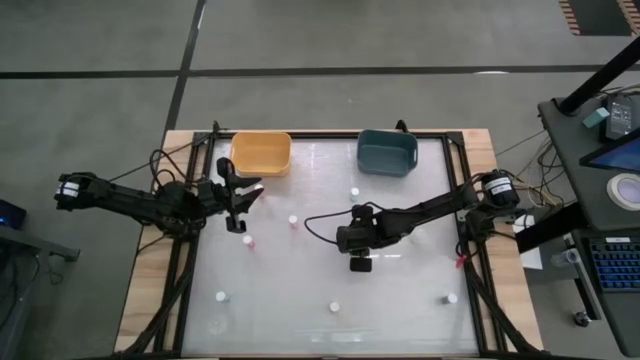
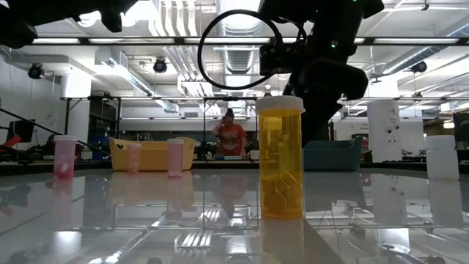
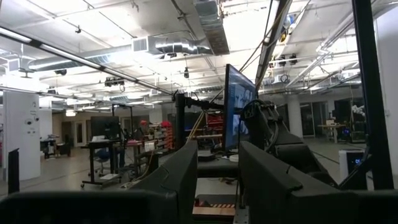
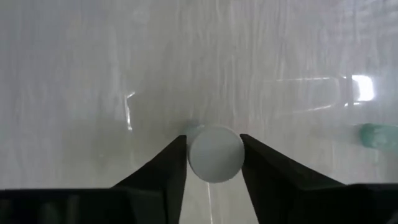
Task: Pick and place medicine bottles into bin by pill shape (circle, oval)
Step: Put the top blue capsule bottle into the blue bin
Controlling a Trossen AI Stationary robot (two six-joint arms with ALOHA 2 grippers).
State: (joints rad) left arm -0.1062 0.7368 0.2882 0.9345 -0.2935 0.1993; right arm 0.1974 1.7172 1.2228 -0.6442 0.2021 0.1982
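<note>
Small white-capped medicine bottles stand scattered on the glassy table, among them one [image 1: 293, 220], a pinkish one [image 1: 246, 241] and one near the front [image 1: 334, 306]. That front one shows large and amber in the low view [image 2: 280, 158]. My right gripper [image 1: 358, 255] points down at the table's middle, shut on a bottle's round white cap [image 4: 215, 154]. My left gripper [image 1: 240, 195] is held level at the left near the yellow bin, open and empty [image 3: 219, 155]. My right gripper pinches the bottle's white cap by its two opposite sides [image 4: 191, 155] between its two fingers. The fingers come from above, pointing down. The bottle is upright below them. It stands on the table.
A yellow bin [image 1: 261, 153] and a teal bin [image 1: 387, 152] stand at the far edge. More bottles stand near the front left [image 1: 221, 296], front right [image 1: 452, 297] and before the teal bin [image 1: 354, 191]. A black frame [image 1: 462, 200] borders the table. A person [image 2: 231, 136] is in the room behind.
</note>
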